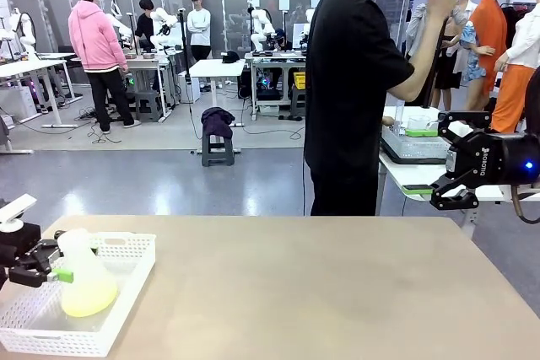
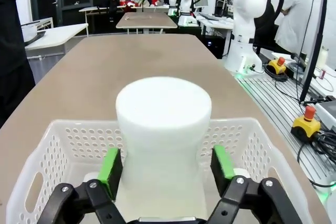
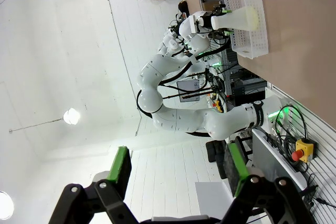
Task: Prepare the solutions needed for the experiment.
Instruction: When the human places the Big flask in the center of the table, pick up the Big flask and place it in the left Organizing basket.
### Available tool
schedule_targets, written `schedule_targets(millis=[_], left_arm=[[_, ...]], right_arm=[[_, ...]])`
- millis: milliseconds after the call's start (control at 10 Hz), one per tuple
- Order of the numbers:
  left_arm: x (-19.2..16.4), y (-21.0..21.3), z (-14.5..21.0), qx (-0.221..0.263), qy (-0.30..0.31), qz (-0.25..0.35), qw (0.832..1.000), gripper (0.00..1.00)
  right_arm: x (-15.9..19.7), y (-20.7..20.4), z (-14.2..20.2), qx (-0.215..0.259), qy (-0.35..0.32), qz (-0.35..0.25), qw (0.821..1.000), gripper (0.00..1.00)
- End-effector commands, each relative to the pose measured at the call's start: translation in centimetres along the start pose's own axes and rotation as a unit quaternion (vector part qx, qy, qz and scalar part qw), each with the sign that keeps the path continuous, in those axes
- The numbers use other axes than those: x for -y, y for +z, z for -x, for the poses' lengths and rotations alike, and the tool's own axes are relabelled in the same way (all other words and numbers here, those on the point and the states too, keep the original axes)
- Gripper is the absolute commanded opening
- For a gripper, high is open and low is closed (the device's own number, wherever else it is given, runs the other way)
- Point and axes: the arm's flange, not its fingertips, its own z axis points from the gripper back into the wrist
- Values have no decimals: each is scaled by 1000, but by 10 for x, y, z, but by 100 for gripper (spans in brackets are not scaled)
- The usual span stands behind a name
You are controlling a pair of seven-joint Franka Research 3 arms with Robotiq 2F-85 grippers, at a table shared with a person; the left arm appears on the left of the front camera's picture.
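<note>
Right now you have the flask (image 1: 83, 280) standing upright in the white basket (image 1: 126, 292) at the near left corner of the surface (image 1: 321, 292), with the solutions (image 1: 89, 299) showing as a shallow pale yellow-green pool in its wide bottom. By my reading, that part of the job looks settled: the liquid is in its flask and the flask is parked in the basket. What else the experiment needs I can't tell from here; nothing more is laid out on the surface, so anything left would have to come from elsewhere.

Look at your left hand (image 2: 168, 169): it sits at the flask's neck, 2 green pads (image 2: 111, 167) spread to either side of the white neck. A thin gap shows on the right pad; on the left pad I can't tell whether it is touching or just clear. The fingers stand apart rather than pinching, so I'd judge the flask is resting on its own base in the basket, not hanging from the grip.

Your right hand (image 1: 456, 185) hovers high at the far right, well apart from the basket and off past the edge of the surface. Its fingers are spread wide and hold nothing. The person (image 1: 354, 82) stands across the surface, 1 arm raised, taking no part in the work.
</note>
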Motion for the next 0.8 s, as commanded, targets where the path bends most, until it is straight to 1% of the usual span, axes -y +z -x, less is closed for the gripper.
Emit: schedule_targets(millis=[0,100,200,700], left_arm=[[-3,8,-1,-14,7,-6,1000,98],[-4,11,-1,-13,10,-29,999,100],[0,3,1,-3,1,-4,1000,100],[0,3,1,-3,1,-4,1000,100]], right_arm=[[-1,0,0,0,-4,-3,1000,90],[-1,0,0,0,-4,-3,1000,90],[-1,0,0,0,-4,-3,1000,90],[-1,0,0,0,-4,-3,1000,90]])
